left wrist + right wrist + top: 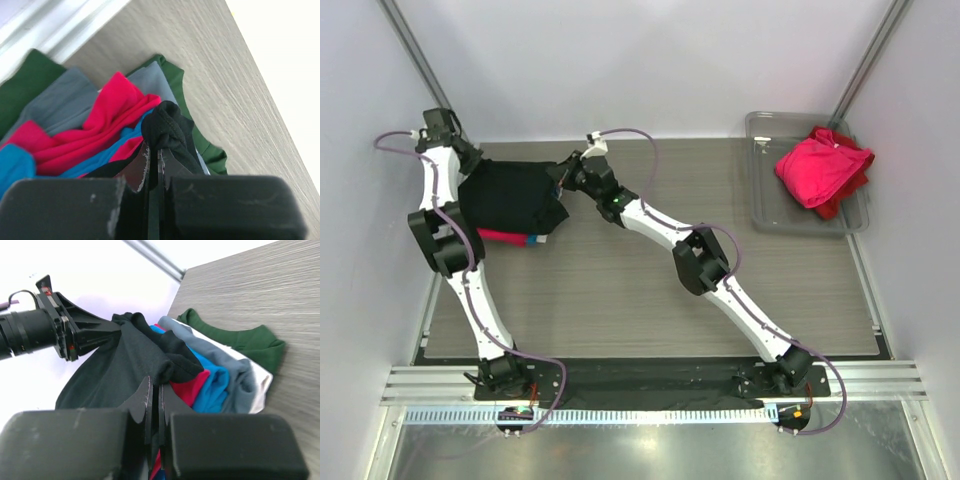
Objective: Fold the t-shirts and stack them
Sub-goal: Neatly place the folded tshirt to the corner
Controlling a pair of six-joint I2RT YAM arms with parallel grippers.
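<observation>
A large black t-shirt (510,195) hangs between both grippers above a stack of folded shirts at the far left. My left gripper (470,160) is shut on one bunched corner of the black shirt (165,131). My right gripper (565,172) is shut on another part of it (150,357). Under it the stack shows magenta (105,120), teal-blue (215,382), grey (65,100) and dark green (240,337) shirts. A magenta shirt (823,165) lies on a red one in the tray.
A clear grey plastic tray (765,200) stands at the far right of the wood-grain table (650,300). White walls close in at left, back and right. A metal rail runs along the near edge by the arm bases.
</observation>
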